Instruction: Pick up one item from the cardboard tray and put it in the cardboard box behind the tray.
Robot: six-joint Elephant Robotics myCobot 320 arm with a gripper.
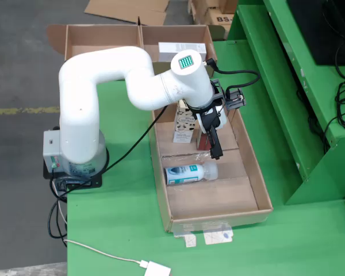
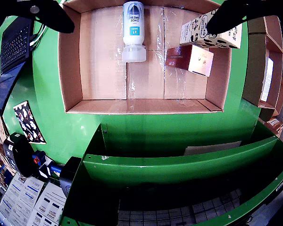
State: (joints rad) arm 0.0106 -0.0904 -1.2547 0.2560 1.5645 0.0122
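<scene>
The gripper [image 1: 215,146] hovers empty, fingers [image 2: 52,16] apart, over the cardboard tray [image 1: 259,190]. The white bottle [image 1: 190,172] lies on its side mid-tray: probably light, rigid, smooth and prone to rolling. Best gripped across its body. The maroon box [image 2: 191,59] and printed carton [image 2: 210,32] lie beside it.

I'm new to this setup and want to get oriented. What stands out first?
The big white arm bends over a long cardboard tray on the green table, its open claw hanging empty above the items. A white bottle lies on its side mid-tray, with a patterned carton behind.
</scene>
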